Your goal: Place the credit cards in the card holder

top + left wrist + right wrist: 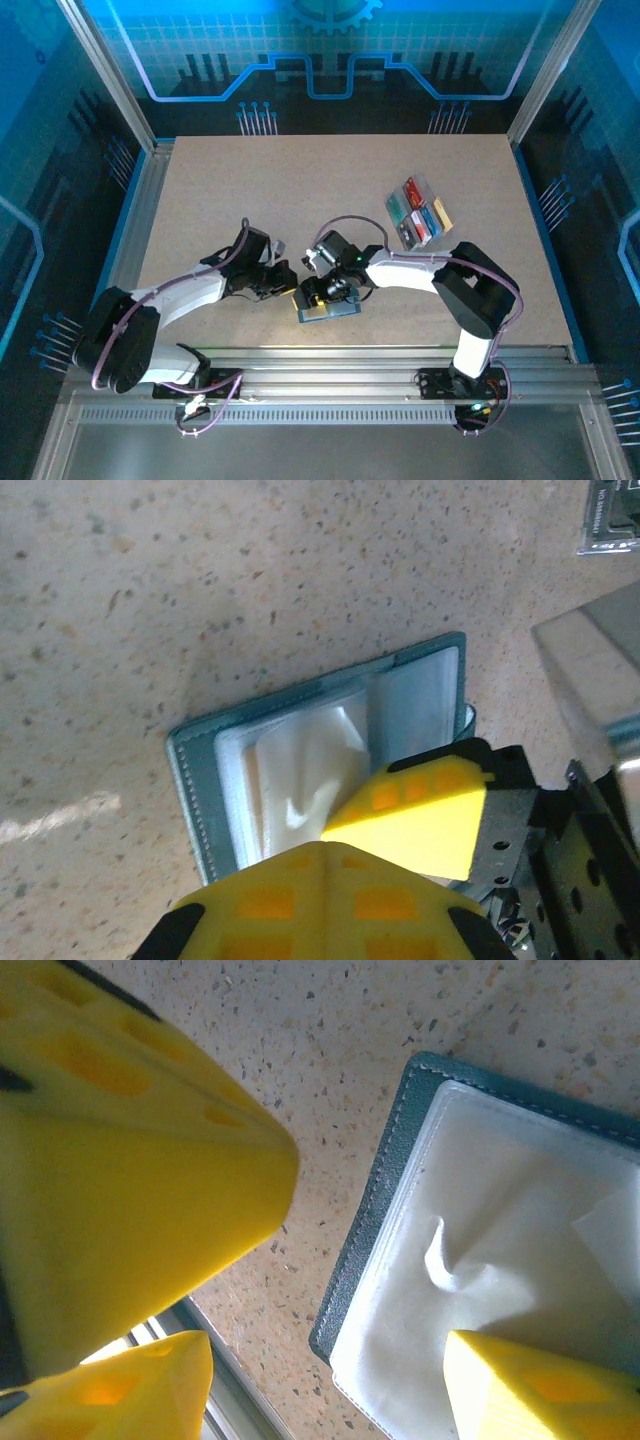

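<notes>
Top external, right arm (410, 268) bent, above card holder (330, 313)

— What's on the right?
— The holder (500, 1210), open flat on the speckled desk (380, 1020): teal stitched edge, pale crinkled sleeve (520, 1270) inside.
— And the right tool (370, 1260)?
— It gapes. One yellow finger (130, 1160) fills the upper left above bare desk; the other's tip touches the sleeve at lower right. Another yellow piece (120, 1390) sits lower left.

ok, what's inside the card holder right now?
The open card holder shows crumpled clear sleeves, with no coloured card visible in them. Yellow fingers cover part of it, so that part can't be checked.
</notes>
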`<state>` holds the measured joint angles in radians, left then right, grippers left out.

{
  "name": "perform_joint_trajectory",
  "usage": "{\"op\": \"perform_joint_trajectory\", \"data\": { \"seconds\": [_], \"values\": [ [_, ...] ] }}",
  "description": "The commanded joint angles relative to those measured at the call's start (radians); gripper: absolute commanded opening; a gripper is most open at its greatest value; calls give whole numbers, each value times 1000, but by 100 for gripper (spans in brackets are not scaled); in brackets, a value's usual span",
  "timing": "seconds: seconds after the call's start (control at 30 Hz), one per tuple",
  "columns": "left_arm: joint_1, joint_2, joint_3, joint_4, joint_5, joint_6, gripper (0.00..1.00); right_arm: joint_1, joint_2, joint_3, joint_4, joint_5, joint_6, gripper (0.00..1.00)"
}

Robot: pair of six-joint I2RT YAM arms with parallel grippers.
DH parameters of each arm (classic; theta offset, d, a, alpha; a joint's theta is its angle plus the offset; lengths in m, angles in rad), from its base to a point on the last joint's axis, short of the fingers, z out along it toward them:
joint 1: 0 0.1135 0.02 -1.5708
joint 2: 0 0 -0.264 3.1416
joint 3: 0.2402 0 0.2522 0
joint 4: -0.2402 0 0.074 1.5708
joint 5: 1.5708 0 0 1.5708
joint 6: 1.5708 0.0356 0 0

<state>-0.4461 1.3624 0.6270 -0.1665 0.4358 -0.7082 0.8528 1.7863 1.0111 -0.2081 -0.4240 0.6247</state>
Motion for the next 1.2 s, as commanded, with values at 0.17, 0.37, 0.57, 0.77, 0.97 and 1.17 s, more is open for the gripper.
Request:
{"op": "perform_joint_trajectory", "data": {
  "seconds": [0.17, 0.37, 0.57, 0.77, 0.97, 1.17],
  "values": [
    [-45, 100, 54, 28, 43, -17, 0, -14, -8, 3, 6, -33, -19, 63],
    [-49, 144, 17, 37, 9, -9, 0, -21, -18, 13, -10, -32, -29, 63],
    [-45, 185, -8, 43, -33, 17, 0, -23, -48, 64, -103, 4, -71, 63],
    [-35, 224, -22, 52, -51, 47, 0, -54, -139, 142, -274, 135, -138, 64],
    [-31, 208, -30, 38, -68, 72, 0, -255, -284, 198, -489, 498, -133, 63],
    [-29, 214, -24, 34, -61, 85, 0, -524, -353, 276, -629, 893, -154, 64]
  ]
}}
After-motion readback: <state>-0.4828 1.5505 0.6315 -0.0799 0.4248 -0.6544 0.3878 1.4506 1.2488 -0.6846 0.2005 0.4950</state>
